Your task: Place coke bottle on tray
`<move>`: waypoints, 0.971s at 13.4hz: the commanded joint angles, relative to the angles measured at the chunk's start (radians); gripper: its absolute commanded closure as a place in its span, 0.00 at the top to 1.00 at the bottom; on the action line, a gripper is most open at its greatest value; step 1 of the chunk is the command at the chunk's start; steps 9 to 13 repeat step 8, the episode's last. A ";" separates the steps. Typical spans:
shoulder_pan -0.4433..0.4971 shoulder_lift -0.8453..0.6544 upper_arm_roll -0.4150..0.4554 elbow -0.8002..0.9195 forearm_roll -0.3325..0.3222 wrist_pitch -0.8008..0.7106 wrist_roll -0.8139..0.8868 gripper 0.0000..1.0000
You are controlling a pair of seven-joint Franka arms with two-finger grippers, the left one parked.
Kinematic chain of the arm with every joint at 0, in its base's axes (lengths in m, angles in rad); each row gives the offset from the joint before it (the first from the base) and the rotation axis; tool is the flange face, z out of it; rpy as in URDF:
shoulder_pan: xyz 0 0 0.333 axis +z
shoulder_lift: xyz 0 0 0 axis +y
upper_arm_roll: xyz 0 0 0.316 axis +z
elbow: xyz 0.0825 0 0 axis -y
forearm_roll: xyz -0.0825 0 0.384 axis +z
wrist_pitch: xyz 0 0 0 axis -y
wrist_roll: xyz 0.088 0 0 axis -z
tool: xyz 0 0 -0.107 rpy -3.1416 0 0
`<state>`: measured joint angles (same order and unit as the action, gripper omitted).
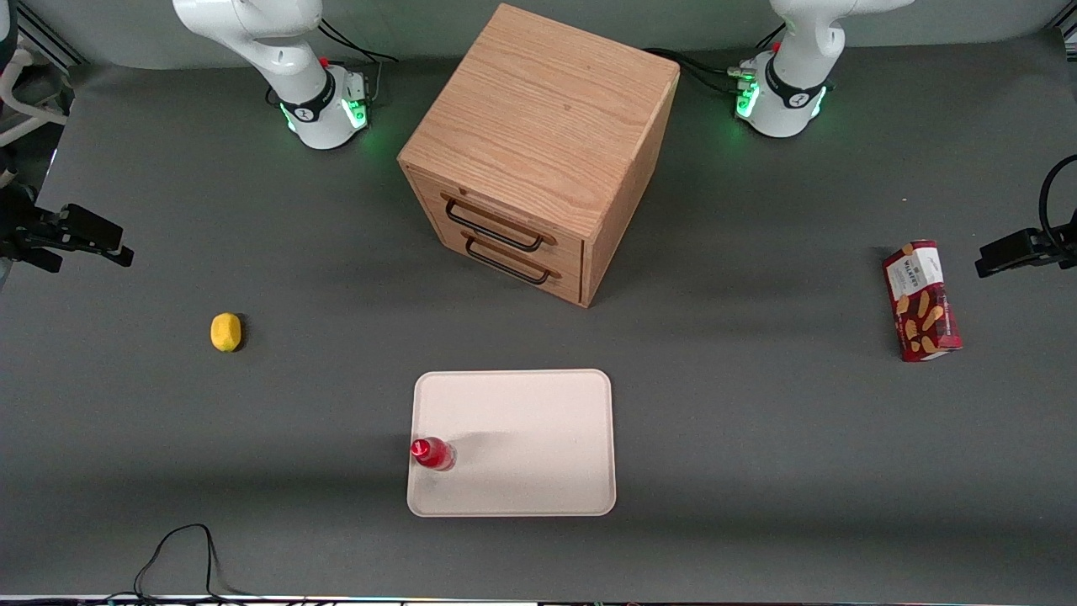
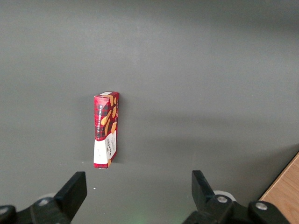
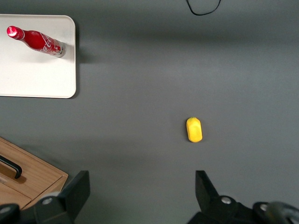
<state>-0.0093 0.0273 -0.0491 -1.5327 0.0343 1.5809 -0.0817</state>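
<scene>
The right arm's gripper [image 3: 140, 196] hangs high above the table with its jaws spread wide and empty. Well away from them, the coke bottle [image 3: 36, 41] stands upright on the tray [image 3: 37, 74], just inside its rim. It is small and red, with a red cap and silvery base.

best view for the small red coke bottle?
Right wrist view: the small red coke bottle shows cap to base on the cream-white tray; open gripper hangs high above the table. Front view shows it foreshortened. Left wrist: none.
</scene>
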 commanded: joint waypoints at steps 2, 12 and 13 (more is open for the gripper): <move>-0.038 -0.014 0.032 -0.012 -0.004 -0.013 -0.033 1.00; -0.029 -0.017 0.037 -0.014 -0.004 -0.018 -0.030 1.00; -0.029 -0.017 0.037 -0.014 -0.004 -0.018 -0.030 1.00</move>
